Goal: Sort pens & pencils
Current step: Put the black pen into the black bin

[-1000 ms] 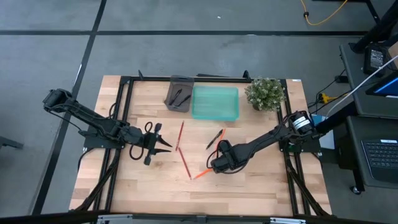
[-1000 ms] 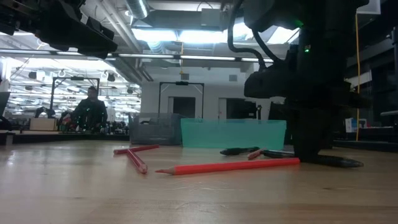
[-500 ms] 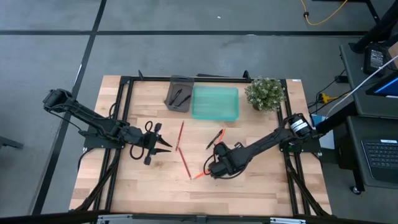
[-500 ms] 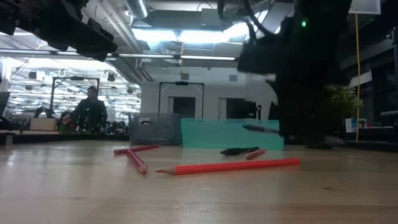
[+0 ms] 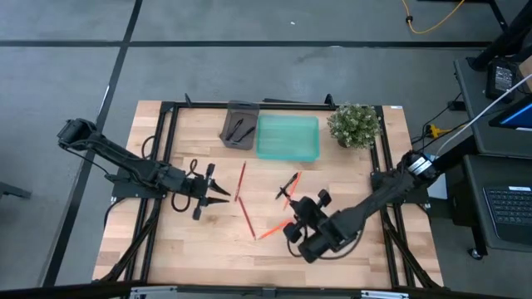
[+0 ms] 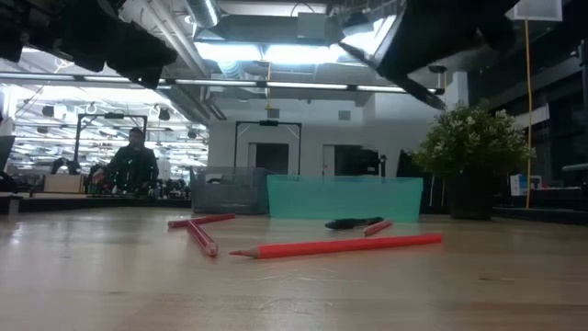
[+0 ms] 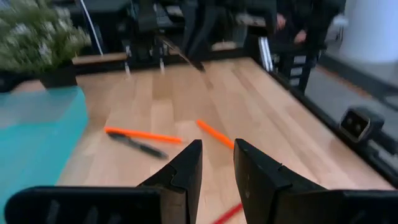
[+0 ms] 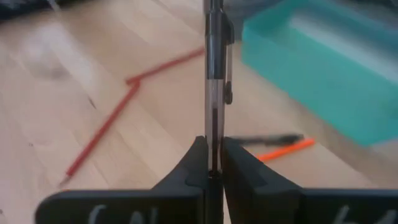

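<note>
My right gripper (image 5: 301, 218) hangs above the table's near middle, shut on a black pen (image 8: 213, 74). On the wood lie another black pen (image 5: 286, 186) with an orange pencil (image 5: 293, 181) beside it, two red pencils (image 5: 241, 181) (image 5: 247, 218) and an orange pencil (image 5: 268, 232). My left gripper (image 5: 220, 193) stands open over the table's left, pointing toward the red pencils, with nothing between its fingers (image 7: 186, 171). My right gripper pinches the pen's shaft near one end (image 8: 213, 146) between its two fingers. The rest of the pen, with its clip (image 8: 227, 93), juts out past the fingertips. The pen is lifted clear of the table and tilted.
A teal tray (image 5: 288, 138) and a grey tray (image 5: 239, 124) holding dark pens stand at the far middle, with a potted plant (image 5: 355, 124) at the far right. Black rails run along the table's sides. A person (image 6: 133, 164) is in the room behind.
My right gripper has risen from the table with the pen, turning as it went. The pen, which lay on the wood beside it, now hangs clear. The other pens and pencils have stayed put.
</note>
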Action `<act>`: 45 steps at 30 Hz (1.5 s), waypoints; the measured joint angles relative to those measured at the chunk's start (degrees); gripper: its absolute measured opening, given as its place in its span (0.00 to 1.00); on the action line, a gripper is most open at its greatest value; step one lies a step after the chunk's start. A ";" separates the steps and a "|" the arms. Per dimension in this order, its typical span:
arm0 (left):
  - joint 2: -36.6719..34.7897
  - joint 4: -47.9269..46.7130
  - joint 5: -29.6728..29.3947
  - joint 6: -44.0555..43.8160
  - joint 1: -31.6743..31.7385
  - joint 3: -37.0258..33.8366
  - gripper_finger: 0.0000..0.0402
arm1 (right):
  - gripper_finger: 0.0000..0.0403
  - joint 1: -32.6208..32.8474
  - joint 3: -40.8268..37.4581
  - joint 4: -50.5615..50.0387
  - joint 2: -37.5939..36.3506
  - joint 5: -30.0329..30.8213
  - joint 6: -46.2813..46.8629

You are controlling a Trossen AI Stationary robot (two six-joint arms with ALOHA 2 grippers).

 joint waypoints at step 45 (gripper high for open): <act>21.78 34.10 10.84 -3.14 8.87 0.24 0.24 | 0.07 -18.43 -19.37 81.26 0.87 -31.44 -60.84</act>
